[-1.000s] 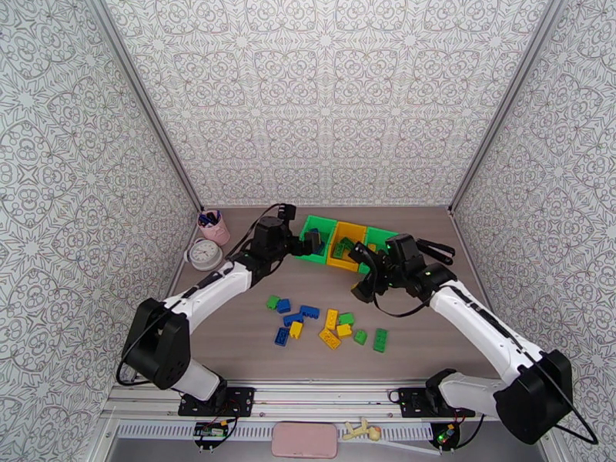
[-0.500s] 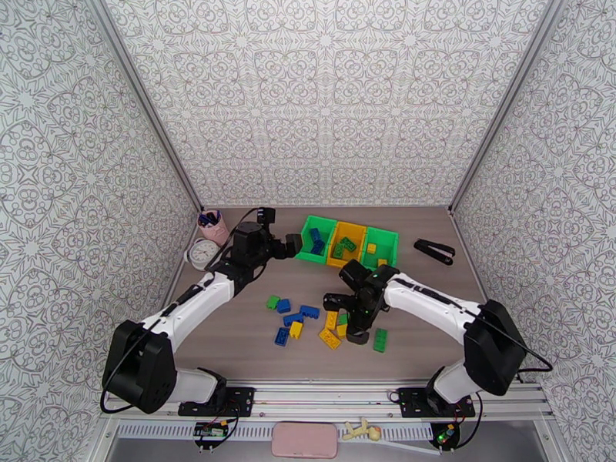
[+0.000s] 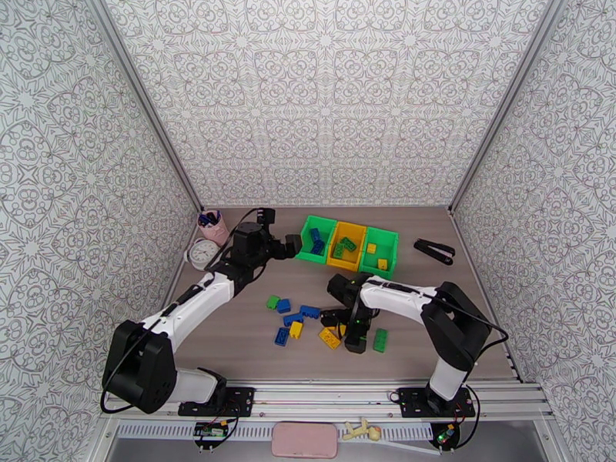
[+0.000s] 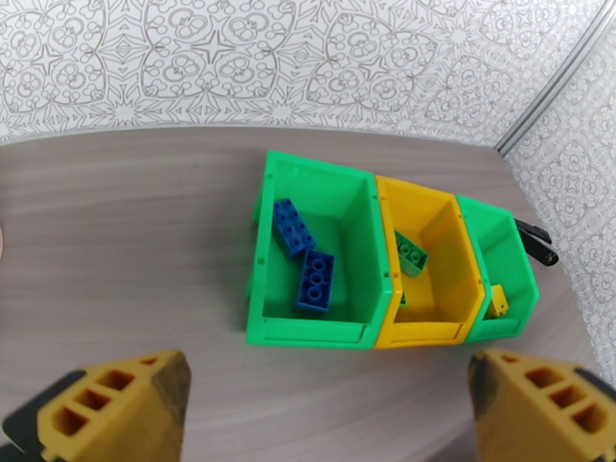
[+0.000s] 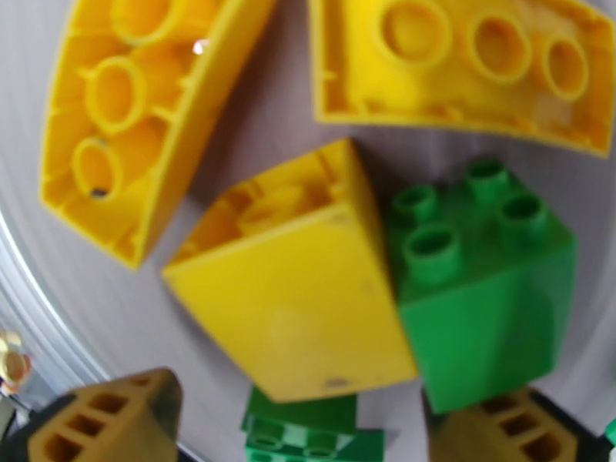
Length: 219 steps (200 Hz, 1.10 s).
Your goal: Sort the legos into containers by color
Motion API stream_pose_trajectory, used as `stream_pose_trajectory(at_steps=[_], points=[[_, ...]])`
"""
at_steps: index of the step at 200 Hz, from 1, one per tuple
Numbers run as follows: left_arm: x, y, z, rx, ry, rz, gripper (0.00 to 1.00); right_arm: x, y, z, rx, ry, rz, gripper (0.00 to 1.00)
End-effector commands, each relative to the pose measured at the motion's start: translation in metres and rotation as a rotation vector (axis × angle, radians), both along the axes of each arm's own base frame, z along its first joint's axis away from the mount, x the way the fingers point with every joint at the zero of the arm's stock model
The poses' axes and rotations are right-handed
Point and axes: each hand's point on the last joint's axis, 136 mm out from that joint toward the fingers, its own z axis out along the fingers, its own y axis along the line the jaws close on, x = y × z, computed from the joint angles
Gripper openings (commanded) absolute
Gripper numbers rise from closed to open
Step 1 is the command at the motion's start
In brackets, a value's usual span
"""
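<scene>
Setting: a wood-grain counter (image 3: 231,333) boxed in by white patterned wall panels.
Containers: three joined bins (image 3: 343,265) stand in a row at the back of the counter, green, yellow-orange, green.
Left green bin (image 4: 316,331): holds two blue bricks (image 4: 293,227) lying close together.
Yellow bin (image 4: 423,333): a green brick (image 4: 410,254) lies against its left wall.
Right green bin (image 4: 504,326): a yellow brick (image 4: 498,299) sits near its front corner.
Loose legos (image 3: 309,311): blue, green and yellow pieces are scattered mid-counter, well apart from the bins.
Left pincer (image 4: 325,383): released and empty, with its fingers spread wide, hovering just short of the left green bin.
Right pincer (image 5: 308,406): down in the loose pile. Its fingers are parted on either side of a small green piece just beyond a yellow piece (image 5: 300,302), and nothing is clamped.
Change: a second ago both pincers were at the bins. The left has since backed away, and the right has swung down to the loose pile.
</scene>
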Motion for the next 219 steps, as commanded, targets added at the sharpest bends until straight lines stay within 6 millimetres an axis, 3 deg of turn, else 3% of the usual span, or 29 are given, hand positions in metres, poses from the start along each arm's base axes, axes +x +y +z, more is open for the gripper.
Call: stream_pose_trajectory(at_steps=[1,28,42,59,83,111,147,184,219], points=[[-0.004,0.005,-0.001,0.021,0.003,-0.002,1.0,0.005,0.003,-0.002,-0.013,-0.017,-0.005,0.72],[-0.005,0.007,0.0,0.025,-0.001,0.003,1.0,0.005,-0.001,-0.006,-0.03,-0.017,-0.004,0.6],[-0.006,0.008,0.001,0.025,-0.002,0.003,1.0,0.008,-0.001,-0.006,-0.03,-0.04,-0.008,0.46],[-0.007,0.008,0.002,0.024,-0.005,0.003,1.0,0.006,-0.002,-0.005,-0.02,-0.039,-0.009,0.41],[-0.009,0.007,0.005,0.027,-0.012,-0.004,1.0,0.003,-0.002,0.0,0.011,-0.057,-0.025,0.28],[-0.012,0.007,0.01,0.031,-0.035,-0.01,1.0,0.01,0.001,0.015,0.086,-0.117,-0.06,0.25],[-0.024,-0.004,0.014,0.071,-0.087,-0.063,1.0,0.038,0.02,0.058,0.293,-0.26,-0.143,0.24],[-0.044,-0.017,0.017,0.117,-0.146,-0.126,1.0,0.098,0.044,0.138,0.676,-0.575,-0.291,0.24],[-0.071,-0.032,0.019,0.158,-0.223,-0.213,1.0,0.153,0.038,0.188,0.891,-0.774,-0.514,0.24]])
